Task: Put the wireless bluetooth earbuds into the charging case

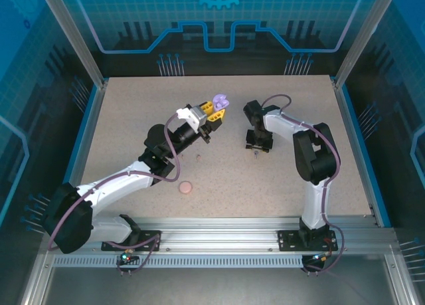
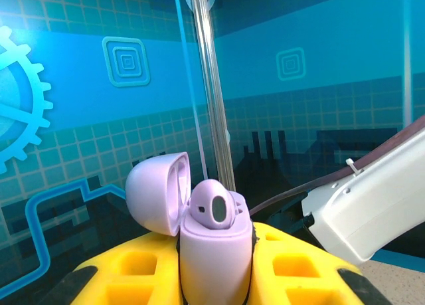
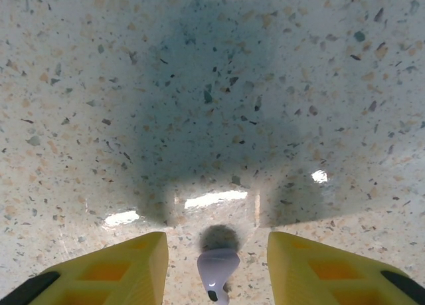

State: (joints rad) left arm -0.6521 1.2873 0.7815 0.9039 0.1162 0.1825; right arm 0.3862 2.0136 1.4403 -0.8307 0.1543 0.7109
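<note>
My left gripper [image 1: 211, 111] is raised over the table's middle back, shut on an open lilac charging case [image 2: 216, 258]. The case stands upright between the yellow fingers [image 2: 126, 268] with its lid [image 2: 154, 192] tipped back to the left. One lilac earbud [image 2: 214, 205] sits in the case. My right gripper [image 1: 258, 144] points straight down at the table, open. A second lilac earbud [image 3: 217, 268] lies on the tabletop between its yellow fingers [image 3: 126, 262], touching neither.
A round pink case [image 1: 186, 187] lies on the speckled table [image 1: 133, 119] in front of the left arm. A tiny pale object [image 1: 198, 157] lies near the left forearm. The right arm's white link [image 2: 372, 205] passes close to the lilac case.
</note>
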